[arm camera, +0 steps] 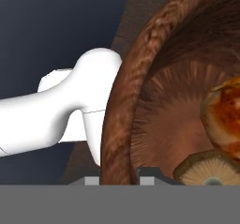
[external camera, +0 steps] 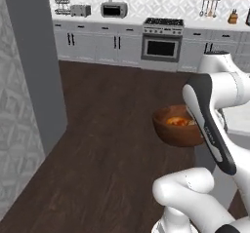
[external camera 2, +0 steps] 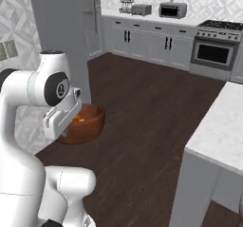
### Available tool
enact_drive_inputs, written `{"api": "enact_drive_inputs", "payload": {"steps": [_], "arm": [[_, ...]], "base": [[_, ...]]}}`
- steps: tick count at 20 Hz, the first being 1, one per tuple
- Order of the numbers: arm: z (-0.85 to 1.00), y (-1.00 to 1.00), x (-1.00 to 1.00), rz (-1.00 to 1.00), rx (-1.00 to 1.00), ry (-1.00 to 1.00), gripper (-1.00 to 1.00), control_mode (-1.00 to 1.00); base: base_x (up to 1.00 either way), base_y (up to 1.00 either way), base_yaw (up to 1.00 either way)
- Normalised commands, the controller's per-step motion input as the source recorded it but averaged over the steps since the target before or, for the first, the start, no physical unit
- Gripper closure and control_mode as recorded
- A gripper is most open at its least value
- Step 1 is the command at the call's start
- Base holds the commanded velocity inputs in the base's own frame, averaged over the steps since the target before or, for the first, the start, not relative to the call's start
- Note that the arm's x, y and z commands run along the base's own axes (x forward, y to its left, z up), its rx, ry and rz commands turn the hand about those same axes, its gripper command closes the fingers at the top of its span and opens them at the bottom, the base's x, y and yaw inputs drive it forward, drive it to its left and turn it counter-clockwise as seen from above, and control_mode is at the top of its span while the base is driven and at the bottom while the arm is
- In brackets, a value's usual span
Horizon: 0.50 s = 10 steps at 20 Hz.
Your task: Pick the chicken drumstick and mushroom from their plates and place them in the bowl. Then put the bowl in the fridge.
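Left base view: the white arm [external camera: 210, 125] is rising in the foreground, carrying the reddish-brown bowl [external camera: 177, 126] above the dark floor [external camera: 107, 129], orange drumstick [external camera: 177, 121] inside. Right base view: the bowl [external camera 2: 83, 122] is hanging just before the tall grey fridge [external camera 2: 64, 36]. Hand view: the gripper [arm camera: 120, 178] is pinching the bowl's rim [arm camera: 117, 124] between clenched fingers; drumstick [arm camera: 224, 113] and mushroom [arm camera: 211, 170] are lying inside.

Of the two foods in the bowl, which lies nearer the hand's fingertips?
The mushroom: its pale gilled underside sits just beside the fingertips at the bowl rim. The orange drumstick lies farther in.
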Motion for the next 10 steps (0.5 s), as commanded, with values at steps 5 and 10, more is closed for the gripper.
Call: {"api": "enact_drive_inputs", "payload": {"steps": [5, 10], "arm": [[0.00, 0.00, 0.00, 0.00, 0.00, 0.00, 1.00, 1.00], [0.00, 0.00, 0.00, 0.00, 0.00, 0.00, 1.00, 1.00]], "base": [[0.90, 0.83, -0.59], [0.88, 0.64, -0.61]]}}
